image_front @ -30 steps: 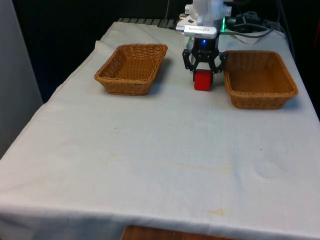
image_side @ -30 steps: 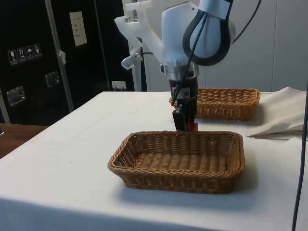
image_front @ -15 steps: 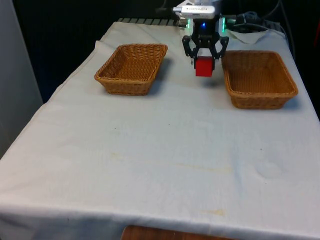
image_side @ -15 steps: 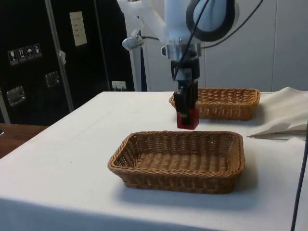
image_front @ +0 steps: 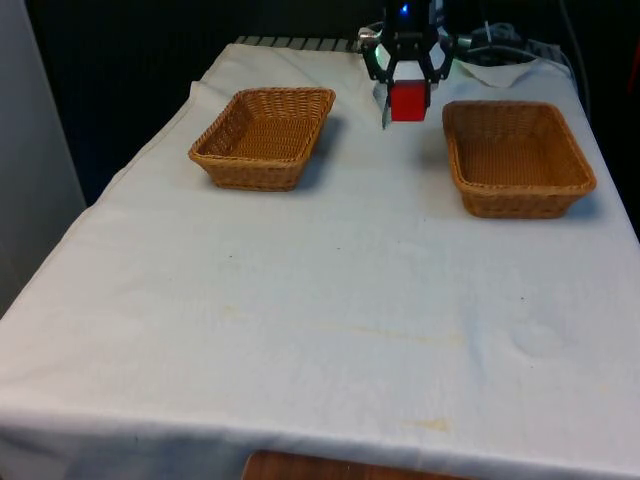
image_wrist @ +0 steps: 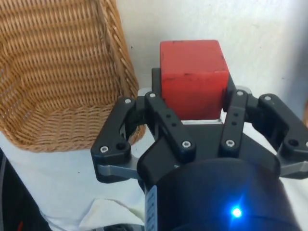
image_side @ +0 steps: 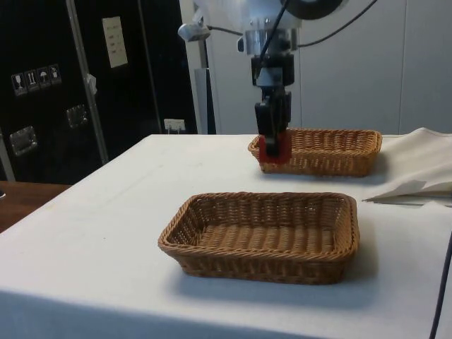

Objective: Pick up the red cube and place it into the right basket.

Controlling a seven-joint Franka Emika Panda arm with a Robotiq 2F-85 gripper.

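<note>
The red cube [image_front: 408,101] is off the cloth, pinched between the 2 fingers of the gripper [image_front: 406,72] and hanging in the air over the strip of table between the 2 baskets. From the side it shows as a red block [image_side: 272,149] held clear above the cloth, with the gripper [image_side: 274,134] clamped on it, and the wrist view shows the cube [image_wrist: 193,77] squeezed squarely between the black fingers [image_wrist: 163,118].

So I would judge the pick-up done and the placing still to come: the cube is not yet above either basket.

The basket on the front view's right [image_front: 517,157] sits just beside the cube's spot, empty, with a low woven rim [image_front: 452,150] that the cube looks high enough to pass over. The other basket [image_front: 264,135], on the front view's left, is also empty and stands well apart on the opposite side. Nothing lies between cube and target. Far behind the gripper there are cables and a crumpled fold of white cloth [image_front: 505,70], off the likely path.
</note>
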